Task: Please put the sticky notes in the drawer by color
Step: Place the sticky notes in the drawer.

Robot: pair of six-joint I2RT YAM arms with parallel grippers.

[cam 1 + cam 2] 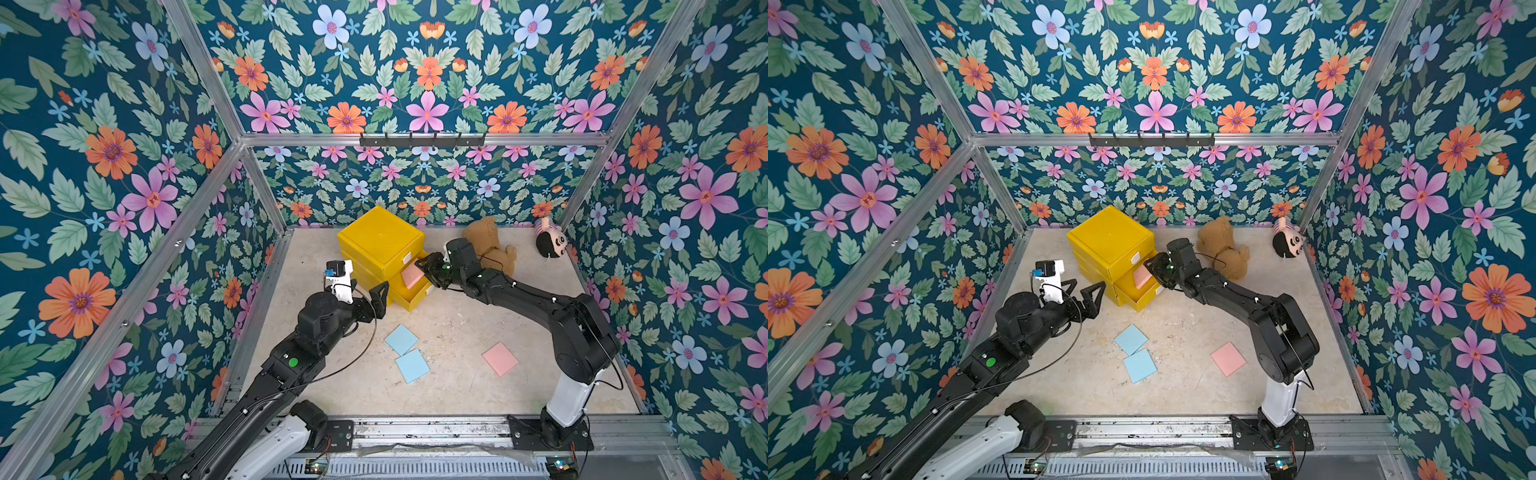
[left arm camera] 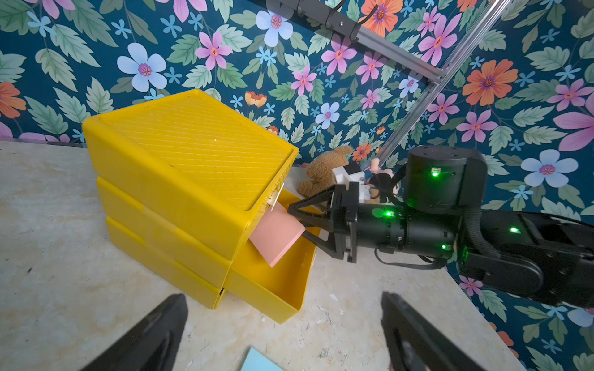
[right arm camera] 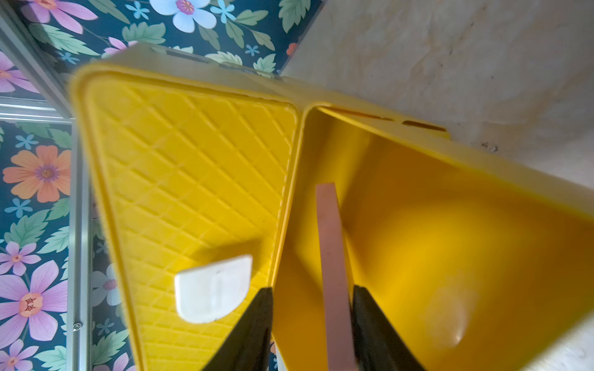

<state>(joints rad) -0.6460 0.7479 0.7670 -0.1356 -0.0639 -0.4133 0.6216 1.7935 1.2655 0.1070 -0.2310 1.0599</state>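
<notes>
The yellow drawer cabinet (image 1: 380, 239) stands at the back of the table with a drawer (image 2: 273, 298) below the top one pulled out. A pink sticky note (image 2: 276, 236) leans tilted inside that drawer. My right gripper (image 3: 313, 289) is open around the note's edge (image 3: 331, 257), which rests against one finger with a gap on the other side. Two light blue sticky notes (image 1: 401, 338) (image 1: 412, 365) and another pink one (image 1: 500, 358) lie flat on the table. My left gripper (image 1: 1081, 293) hangs open and empty left of the cabinet.
A brown teddy bear (image 1: 488, 245) lies just behind my right wrist, and a doll (image 1: 550, 241) sits in the back right corner. A black hook rail (image 1: 422, 140) runs along the back wall. Flowered walls close in three sides.
</notes>
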